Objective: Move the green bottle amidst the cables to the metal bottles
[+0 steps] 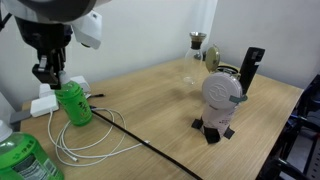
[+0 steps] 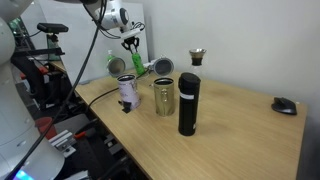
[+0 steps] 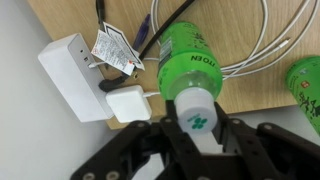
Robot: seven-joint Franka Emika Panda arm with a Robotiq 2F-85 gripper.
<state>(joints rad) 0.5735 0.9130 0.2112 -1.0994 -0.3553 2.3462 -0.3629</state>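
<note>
The green bottle (image 1: 73,104) stands among the cables near the table's left edge, leaning slightly. In the wrist view (image 3: 188,58) it has a white cap with a green mark. My gripper (image 1: 48,73) is over its top, and its fingers (image 3: 195,125) press on both sides of the cap. The thin white cord (image 1: 92,150) loops around the bottle and the black cord (image 1: 150,148) runs past it. The metal bottles (image 1: 212,58) stand at the far side; in an exterior view a brass one (image 2: 163,96) and a slim dark one (image 2: 188,103) stand together.
A second green bottle (image 1: 25,160) stands at the near corner and shows in the wrist view (image 3: 305,85). A white power strip (image 3: 70,70) and a tag lie beside the gripped bottle. A pale pink canister with black tape at its base stands mid-table. A mouse (image 2: 285,105) lies far off.
</note>
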